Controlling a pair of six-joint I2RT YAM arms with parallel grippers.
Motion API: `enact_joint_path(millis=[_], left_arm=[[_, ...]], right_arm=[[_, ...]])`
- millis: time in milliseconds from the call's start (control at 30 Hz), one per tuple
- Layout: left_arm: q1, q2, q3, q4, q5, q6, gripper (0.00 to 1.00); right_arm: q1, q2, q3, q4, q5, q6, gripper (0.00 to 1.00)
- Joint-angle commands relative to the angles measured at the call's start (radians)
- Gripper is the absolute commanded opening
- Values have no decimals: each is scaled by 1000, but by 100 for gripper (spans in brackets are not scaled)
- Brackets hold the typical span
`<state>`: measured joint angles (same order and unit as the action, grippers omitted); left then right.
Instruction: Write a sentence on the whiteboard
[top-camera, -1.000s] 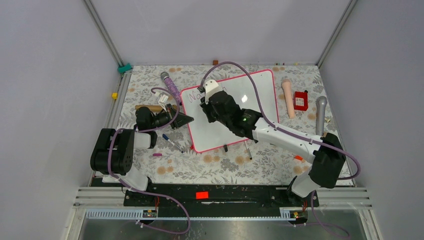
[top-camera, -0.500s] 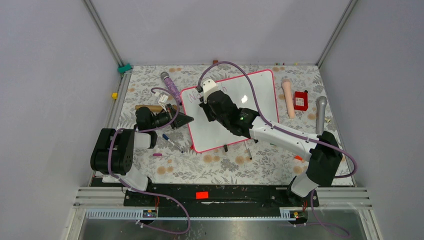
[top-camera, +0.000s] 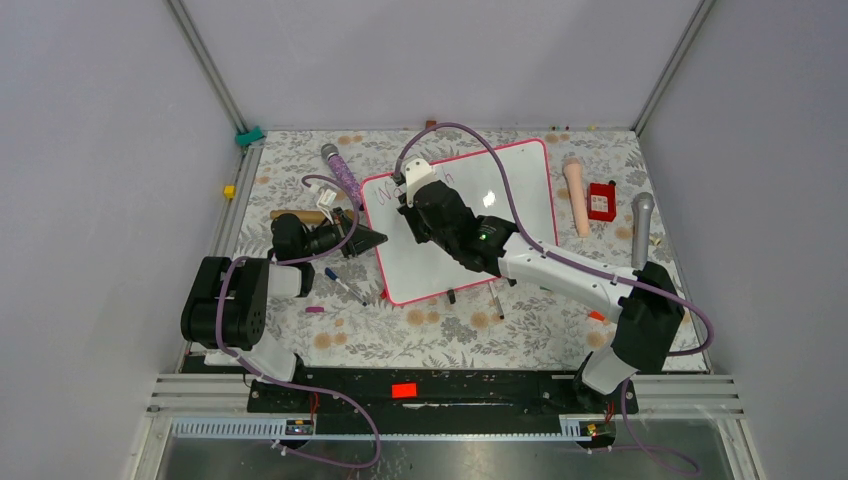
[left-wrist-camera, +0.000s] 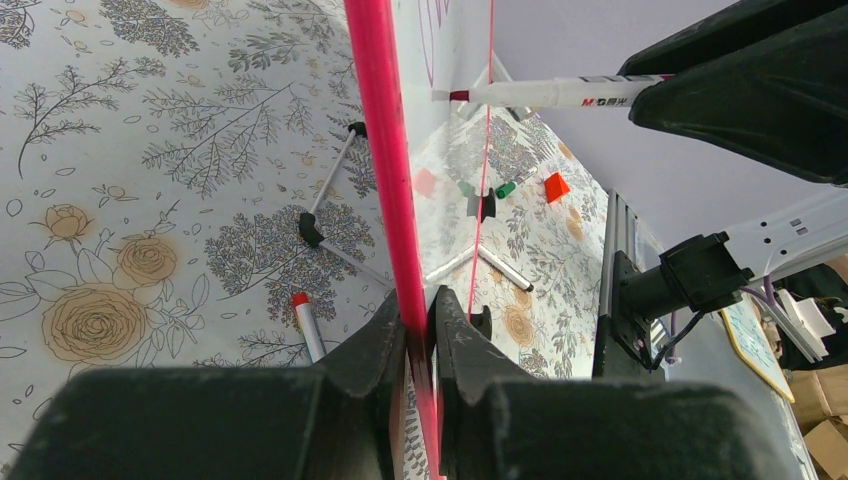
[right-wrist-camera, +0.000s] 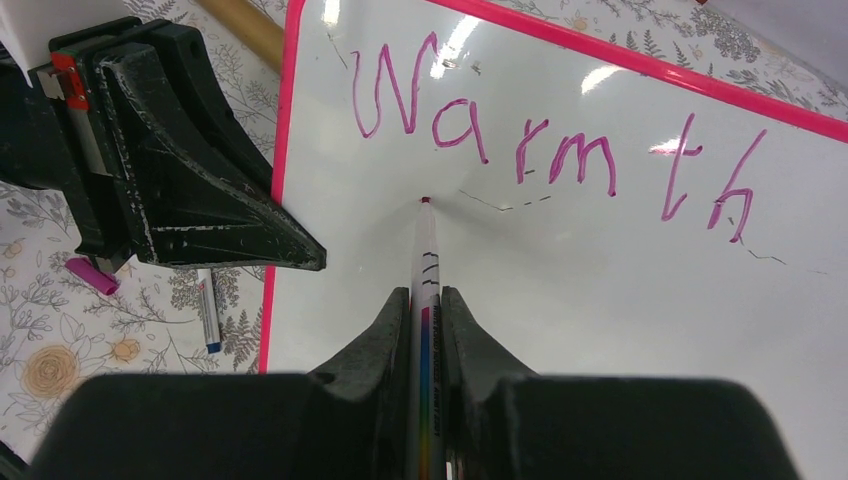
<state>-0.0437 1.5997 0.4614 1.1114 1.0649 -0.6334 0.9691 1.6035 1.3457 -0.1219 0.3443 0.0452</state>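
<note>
From above, the whiteboard (top-camera: 520, 190) lies mid-table (top-camera: 450, 330), with the left gripper (top-camera: 378, 239) at its left edge. The left wrist view shows those jaws pinching the pink frame (left-wrist-camera: 375, 120). In the right wrist view, the right gripper (right-wrist-camera: 428, 300) is clamped on a marker (right-wrist-camera: 424, 240), its tip on the board below the sentence (right-wrist-camera: 550, 150), which reads only "Warmth".

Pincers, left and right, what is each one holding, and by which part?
Left pincer clamps the whiteboard by its pink frame edge; right pincer holds a marker by its barrel.
</note>
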Motion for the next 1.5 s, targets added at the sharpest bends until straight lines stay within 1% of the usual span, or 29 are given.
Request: enact_joint_path(millis=[0, 33, 200, 367, 533, 733, 1467], left_arm=[[13, 13, -7, 48, -92, 110, 0], [13, 14, -7, 48, -92, 110, 0], [13, 14, -8, 48, -92, 111, 0], [13, 15, -7, 47, -91, 109, 0], [13, 14, -7, 47, -92, 111, 0], [13, 14, -7, 48, -91, 111, 0], [13, 13, -10, 57, -89, 109, 0]], right_arm=[[6, 9, 43, 15, -36, 1, 0], [5, 9, 43, 15, -44, -1, 0], [6, -6, 34, 15, 14, -16, 0], [5, -91, -28, 73, -80, -18, 0], [6, -139, -58, 78, -108, -16, 0], [6, -124, -61, 49, -70, -18, 0], [5, -34, -33, 41, -14, -34, 0]])
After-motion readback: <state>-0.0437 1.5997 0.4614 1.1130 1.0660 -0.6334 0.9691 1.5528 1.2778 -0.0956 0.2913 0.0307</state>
